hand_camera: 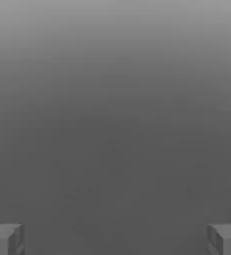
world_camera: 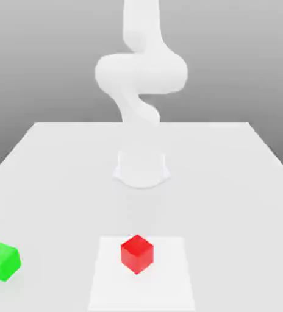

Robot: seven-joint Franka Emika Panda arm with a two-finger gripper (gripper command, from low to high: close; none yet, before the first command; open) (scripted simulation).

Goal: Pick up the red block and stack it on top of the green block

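The red block (world_camera: pixel 136 254) rests on the white table (world_camera: pixel 229 183), near its front edge and around the middle. Far toward the exterior view's left, the green block (world_camera: pixel 2 261) sits on the same table, well apart from the red one. The arm (world_camera: pixel 141 73) rises from its base at the table's centre and bends upward past the top of the picture. In the hand view my gripper (hand_camera: pixel 115 239) is open, its two grey fingertips (hand_camera: pixel 5 239) far apart with nothing between them, facing a plain grey background.
The arm's round white base (world_camera: pixel 141 169) stands mid-table behind the red block. A slightly brighter square patch (world_camera: pixel 168 286) of the table surface lies under the red block.
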